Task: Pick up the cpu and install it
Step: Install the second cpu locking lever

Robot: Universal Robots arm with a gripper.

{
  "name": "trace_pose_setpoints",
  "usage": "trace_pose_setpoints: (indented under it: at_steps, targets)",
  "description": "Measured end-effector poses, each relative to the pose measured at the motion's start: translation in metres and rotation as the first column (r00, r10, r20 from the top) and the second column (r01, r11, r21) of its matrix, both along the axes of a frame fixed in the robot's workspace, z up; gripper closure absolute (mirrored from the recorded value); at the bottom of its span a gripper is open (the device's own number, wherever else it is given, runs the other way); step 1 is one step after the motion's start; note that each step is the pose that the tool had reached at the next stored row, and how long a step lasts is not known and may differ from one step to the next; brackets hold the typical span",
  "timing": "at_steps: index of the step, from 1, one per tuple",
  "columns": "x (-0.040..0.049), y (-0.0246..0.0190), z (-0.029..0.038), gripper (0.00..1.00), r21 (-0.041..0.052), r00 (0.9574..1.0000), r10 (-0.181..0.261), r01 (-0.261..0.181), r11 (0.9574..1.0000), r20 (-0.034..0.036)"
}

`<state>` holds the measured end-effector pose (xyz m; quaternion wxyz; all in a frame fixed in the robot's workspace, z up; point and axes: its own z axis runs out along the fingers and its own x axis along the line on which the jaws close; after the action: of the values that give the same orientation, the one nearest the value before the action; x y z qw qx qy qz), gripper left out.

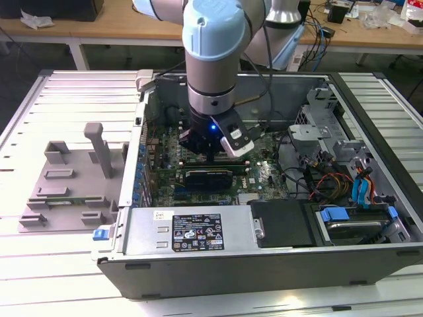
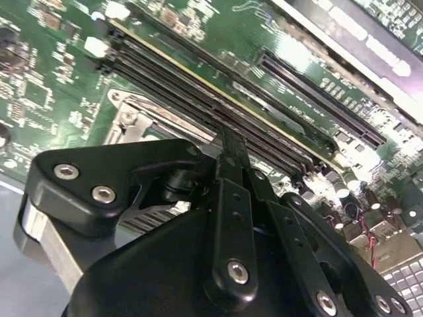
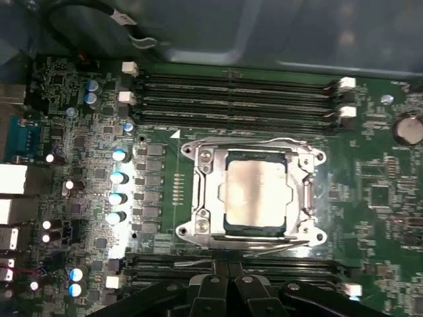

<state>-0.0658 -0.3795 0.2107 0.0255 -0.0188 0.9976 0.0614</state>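
The small flat square cpu (image 3: pixel 255 191), with its silvery-grey metal top plate, lies inside the metal socket frame (image 3: pixel 198 191) at the centre of the frame in the first wrist view, flat on the green motherboard (image 3: pixel 383 198). The frame surrounds it on all sides, and the thin wire retaining lever (image 3: pixel 264 140) runs along the frame's upper edge. Long black memory slots (image 3: pixel 238 99) with white end clips lie in rows just above the socket, and more of them lie below it.

The black gripper (image 3: pixel 225 284) shows at the lower centre of the first wrist view, its fingers drawn together with no visible gap and holding nothing; it sits over the lower memory slots, just beside the socket and apart from the cpu. In the second wrist view its linkage occupies the lower half, with one narrow fingertip (image 2: pixel 231 155) reaching up toward the slots.

In the exterior view the pale blue and grey robot arm (image 1: pixel 211 59) reaches down at centre frame into the open grey computer case (image 1: pixel 264 257), which lies on its side on the slatted white counter (image 1: pixel 39 264). A grey plastic fixture tray (image 1: pixel 63 191) sits at the left of that frame.
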Motion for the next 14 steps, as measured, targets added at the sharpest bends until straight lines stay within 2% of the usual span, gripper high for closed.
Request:
trace_pose_setpoints:
  at_steps: [4,6,8,9,14]
  targets:
    - [-0.0109,0.0,-0.0035,0.89,0.0093,1.0,0.0,0.0,1.0,0.0001]
    - [-0.0208,0.0,-0.0044,0.89,0.0194,1.0,0.0,0.0,0.9998,0.0001]
    - [-0.025,0.0,-0.0049,0.89,0.0268,1.0,0.0,0.0,0.9996,-0.0001]
    - [-0.026,0.0003,-0.0054,0.89,0.0324,1.0,0.004,-0.004,0.9995,0.0001]
    - [-0.027,0.0021,-0.0076,0.89,0.0476,0.9998,0.018,-0.018,0.9987,0.0]
